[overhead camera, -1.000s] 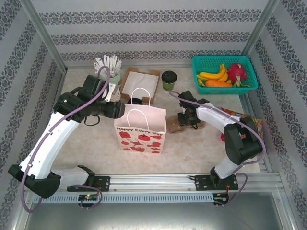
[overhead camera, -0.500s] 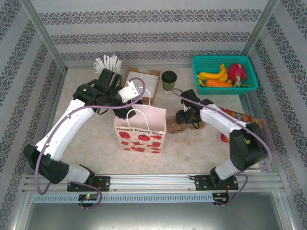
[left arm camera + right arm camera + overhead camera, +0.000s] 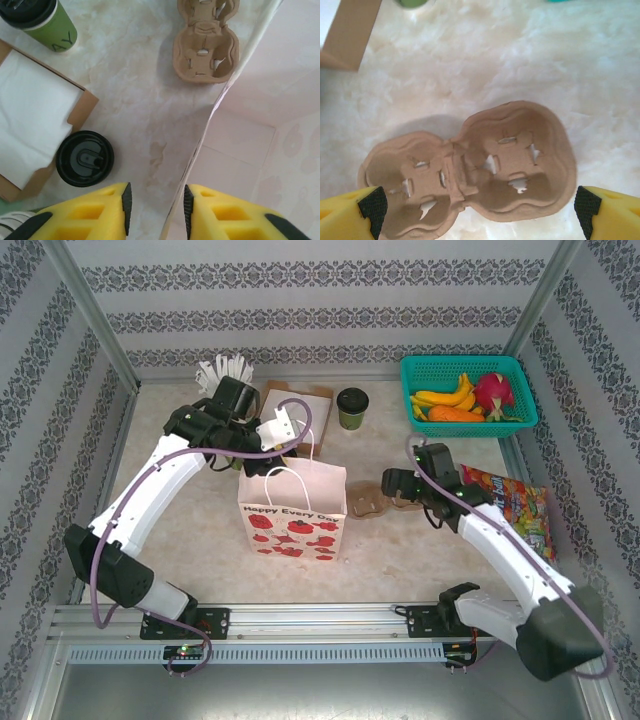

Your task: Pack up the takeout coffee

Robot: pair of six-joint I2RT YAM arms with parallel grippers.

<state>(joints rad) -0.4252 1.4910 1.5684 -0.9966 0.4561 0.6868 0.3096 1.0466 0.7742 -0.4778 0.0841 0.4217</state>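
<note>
While the left pincer (image 3: 155, 200) is straddling the rim of the flowered white paper bag (image 3: 292, 512), jaws narrowly apart, the right pincer (image 3: 479, 209) is gaping over the brown pulp carrier (image 3: 470, 165). An olive-green, black-lidded paper cup (image 3: 84, 158) is standing beside the open cardboard box; pinching the rim to open the bag seems next.

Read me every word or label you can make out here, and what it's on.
"Happy Every Day": front of the paper bag.
"AY": side of the green cup, rest hidden.
Snack packet: print too blurred to read.
</note>
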